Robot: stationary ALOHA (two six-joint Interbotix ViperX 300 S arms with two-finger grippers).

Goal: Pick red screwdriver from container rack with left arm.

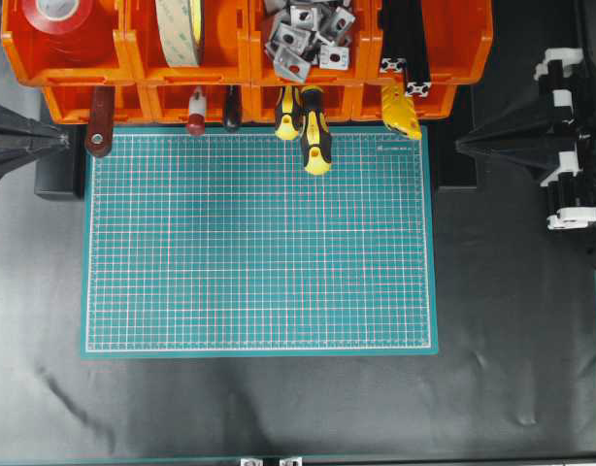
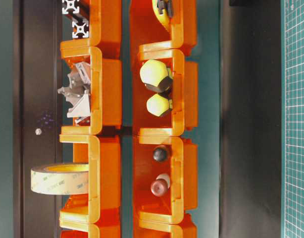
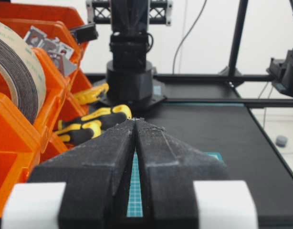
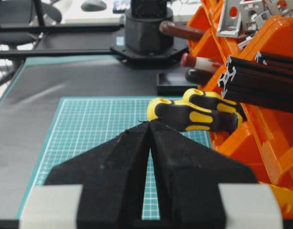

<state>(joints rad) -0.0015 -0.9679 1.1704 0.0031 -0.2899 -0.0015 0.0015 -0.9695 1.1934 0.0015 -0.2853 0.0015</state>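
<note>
Step in hand: nothing had been grasped; by my reading the pick had not begun, since both arms sat back at the table's sides
Left gripper (image 3: 135, 125): fingers pressed together with only a hairline seam between them, holding nothing; in the overhead view it sat at the left edge, tip aimed inward across the cutting mat (image 1: 259, 243), close to the bins
Right gripper (image 4: 149, 126): fingers likewise together and empty, parked at the right edge, mirroring the other
Red screwdriver (image 1: 196, 112): lay in a lower-row bin of the container rack (image 1: 133, 68), second from the left, its red end cap poking just past the bin's open front onto the mat's far edge; handle out presumably so it could be taken from the front
Neighbours: a dark-handled tool (image 1: 231, 109) shared the same bin, just beside it; a red-brown flat handle (image 1: 100, 121) lay one bin to the left; two yellow-and-black screwdrivers (image 1: 313, 131) jutted out one bin to the right
Upper row: red tape roll (image 1: 57, 15), a pale tape roll (image 1: 182, 29), metal brackets (image 1: 303, 39), black aluminium profiles (image 1: 405, 49)
Next move, as a judgement: the left fingers would need to part, and the approach come from the front onto the protruding cap
Risk: the dark handle lay close enough to be nudged or caught along with it
</note>
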